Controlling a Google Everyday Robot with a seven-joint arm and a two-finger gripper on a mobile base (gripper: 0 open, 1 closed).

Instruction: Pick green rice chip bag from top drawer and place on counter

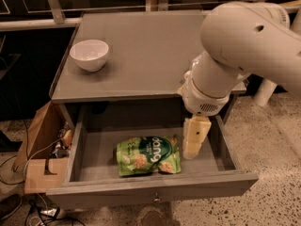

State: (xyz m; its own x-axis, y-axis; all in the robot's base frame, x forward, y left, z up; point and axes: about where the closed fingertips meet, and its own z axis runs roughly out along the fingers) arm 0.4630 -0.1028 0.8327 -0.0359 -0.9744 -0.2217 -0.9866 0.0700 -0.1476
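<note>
The green rice chip bag [148, 155] lies flat in the open top drawer [150, 187], a little left of the drawer's middle. My gripper [192, 150] hangs down inside the drawer just right of the bag, its cream fingers [194, 136] pointing at the drawer floor, close to the bag's right edge. The large white arm [235, 51] reaches in from the right over the counter's [146, 51] front right corner. Nothing is held.
A white bowl [89, 54] stands on the counter at the left. A brown cardboard box [40, 149] with cables sits on the floor left of the cabinet. The drawer's small knob [156, 200] faces front.
</note>
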